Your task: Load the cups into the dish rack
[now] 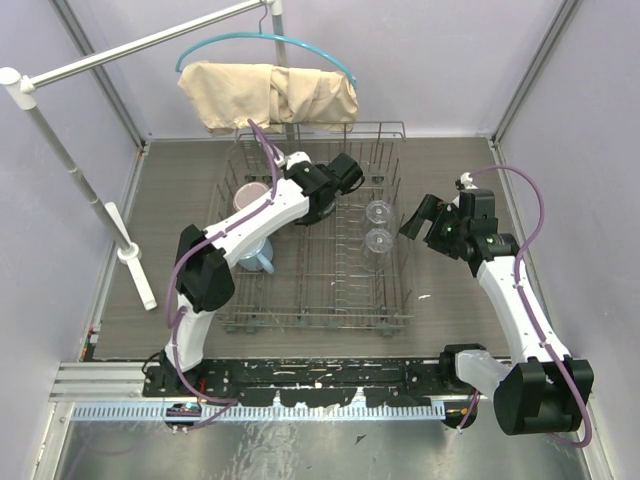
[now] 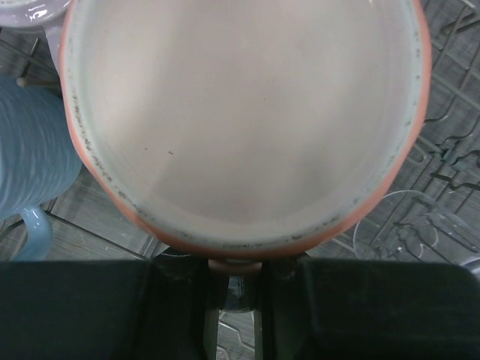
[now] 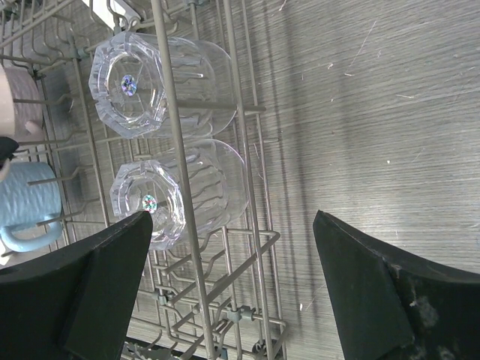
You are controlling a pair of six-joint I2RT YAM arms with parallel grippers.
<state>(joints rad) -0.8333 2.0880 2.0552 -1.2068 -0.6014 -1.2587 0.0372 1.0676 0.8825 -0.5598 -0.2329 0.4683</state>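
Left hand: my left gripper (image 2: pixel 234 268) is clamped on the handle of the peach-orange mug (image 2: pixel 240 120), both fingers outside the wall.
Right hand: my right gripper (image 3: pixel 232 225) is spread wide and holds nothing. It hangs just outside the right wall of the dish rack (image 1: pixel 330 290).
Held mug, location: over the rack interior toward the back, its base facing my wrist camera. I cannot tell whether its rim touches the wires.
Already loaded: the mauve-pink mug (image 1: pixel 250 195) and the light blue mug (image 2: pixel 30 157) sit at the left of the rack. The two clear tumblers (image 3: pixel 161 90) (image 3: pixel 180 199) sit on the tines at the right.
Step in hand (judged): placing the fifth and last cup.
Risk 1, slip: the pinch holds only the handle, so a jolt could swing the mug in my fingers or let it fall.
Risk 2, early release: with the height unconfirmed, letting go too soon would drop ceramic onto steel tines and could chip or tip it.
Risk 3, neighbour strike: the light blue mug is just beside the held mug on the left and a tumbler is near on the right. Sideways drift on the way down could knock either one.
Risk 4, tine catch: a tine meeting the rim off-centre would leave the mug leaning once freed.
Risk 5, right arm: an inward move there could hit the rack wall and shake the tumblers.
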